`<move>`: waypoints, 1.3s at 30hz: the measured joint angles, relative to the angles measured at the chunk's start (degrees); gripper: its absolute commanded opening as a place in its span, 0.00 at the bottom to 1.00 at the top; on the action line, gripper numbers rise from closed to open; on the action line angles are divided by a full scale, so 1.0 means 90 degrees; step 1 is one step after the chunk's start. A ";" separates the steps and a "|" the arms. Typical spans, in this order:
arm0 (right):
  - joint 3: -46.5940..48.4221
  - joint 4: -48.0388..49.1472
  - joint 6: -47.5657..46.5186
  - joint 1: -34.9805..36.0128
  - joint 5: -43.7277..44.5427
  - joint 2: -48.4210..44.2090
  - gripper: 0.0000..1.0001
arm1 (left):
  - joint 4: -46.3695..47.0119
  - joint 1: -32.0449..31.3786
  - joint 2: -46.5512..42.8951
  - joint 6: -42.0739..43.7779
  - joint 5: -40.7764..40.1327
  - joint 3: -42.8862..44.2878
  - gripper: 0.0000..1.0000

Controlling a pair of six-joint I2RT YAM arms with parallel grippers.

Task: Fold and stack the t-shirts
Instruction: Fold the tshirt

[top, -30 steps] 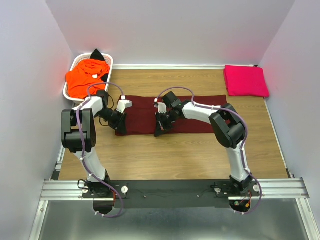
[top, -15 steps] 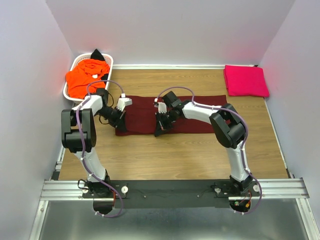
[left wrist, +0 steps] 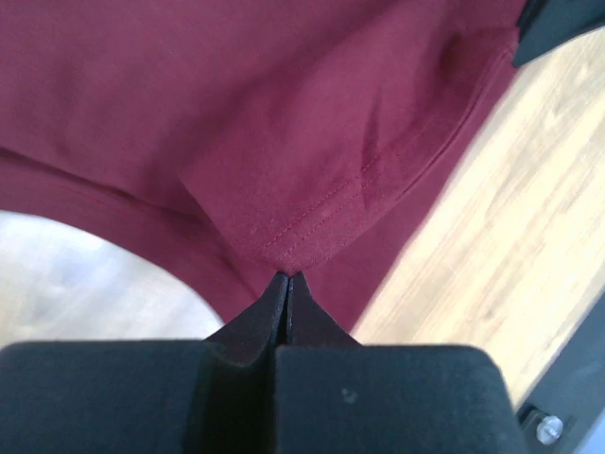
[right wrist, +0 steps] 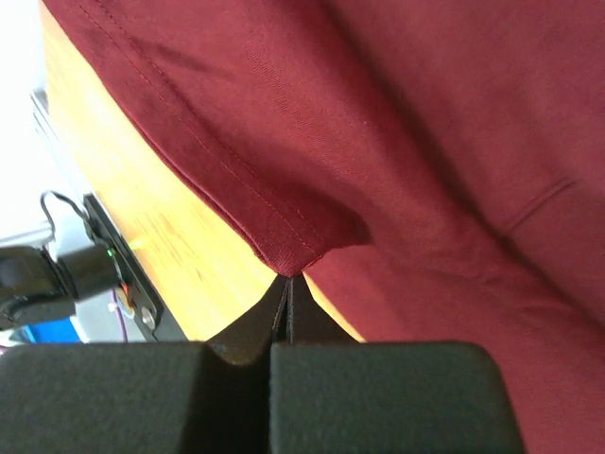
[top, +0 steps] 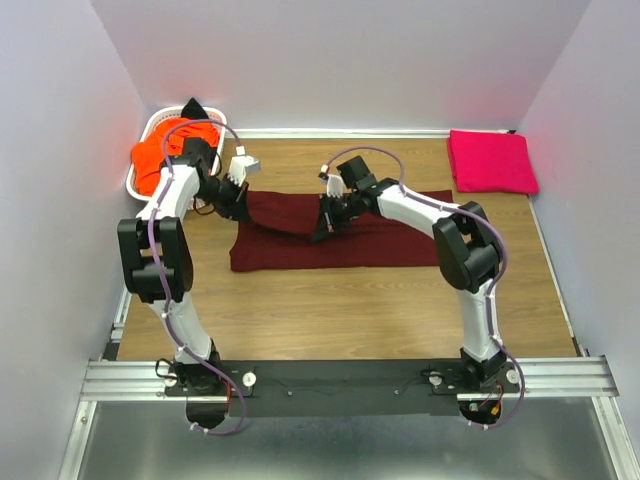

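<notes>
The dark maroon t-shirt (top: 370,240) lies as a long strip across the middle of the table. My left gripper (top: 237,203) is shut on its left corner (left wrist: 302,236) and holds it lifted over the cloth. My right gripper (top: 325,222) is shut on a hemmed edge (right wrist: 284,241) near the strip's middle, also raised. A folded bright pink t-shirt (top: 490,160) lies at the back right. An orange t-shirt (top: 165,152) and a black one (top: 195,110) sit in the basket.
A white lattice basket (top: 150,125) stands at the back left corner, close behind my left arm. Walls close in the table on the left, back and right. Bare wood (top: 350,310) lies in front of the maroon strip.
Both grippers have moved away from me and upward, carrying the near-left edge of the maroon shirt up and back over itself.
</notes>
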 measured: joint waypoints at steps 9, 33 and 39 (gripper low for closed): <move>0.0648 0.0012 0.0005 -0.0323 -0.0061 0.0272 0.01 | 0.0075 -0.0017 0.0753 -0.0376 0.0092 0.1353 0.00; 0.1625 0.0005 -0.0117 -0.0911 -0.0039 0.0993 0.00 | 0.0925 -0.0250 0.1486 -0.1098 0.0136 0.1615 0.00; 0.1639 -0.0007 -0.0124 -0.0911 -0.0041 0.1086 0.01 | 0.1003 -0.0250 0.1469 -0.1069 0.0136 0.1472 0.00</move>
